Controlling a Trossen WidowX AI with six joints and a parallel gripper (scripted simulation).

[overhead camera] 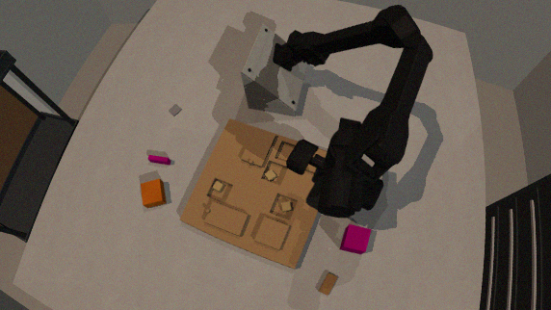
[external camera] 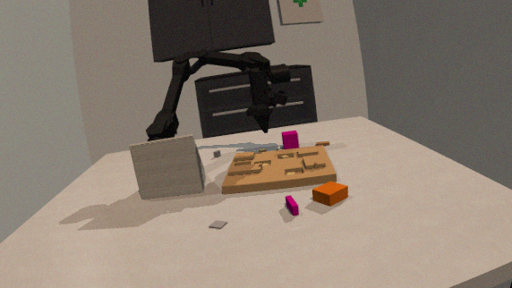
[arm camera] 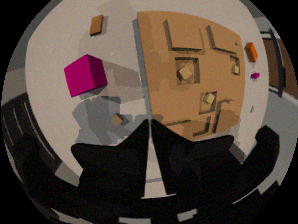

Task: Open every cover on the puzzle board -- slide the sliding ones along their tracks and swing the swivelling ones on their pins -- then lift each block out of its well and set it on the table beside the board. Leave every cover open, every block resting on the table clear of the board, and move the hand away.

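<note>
The robot hand (overhead camera: 304, 158) (external camera: 266, 131) (arm camera: 149, 121) is squeezed shut on nothing; three yellow blocks sit in the brown puzzle board (overhead camera: 250, 193) (external camera: 277, 183) (arm camera: 165, 90); one yellow block (arm camera: 117, 119) lies beside it.

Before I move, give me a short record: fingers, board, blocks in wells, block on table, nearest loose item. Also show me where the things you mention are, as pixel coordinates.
fingers: shut, nothing between them
board (overhead camera: 250, 193) (external camera: 279, 182) (arm camera: 165, 95): flat on the table
blocks in wells: three uncovered ones visible
block on table: one small tan block (arm camera: 117, 119), beside the board
loose item near that block: magenta cube (overhead camera: 355, 239) (external camera: 290, 139) (arm camera: 85, 76)
</note>
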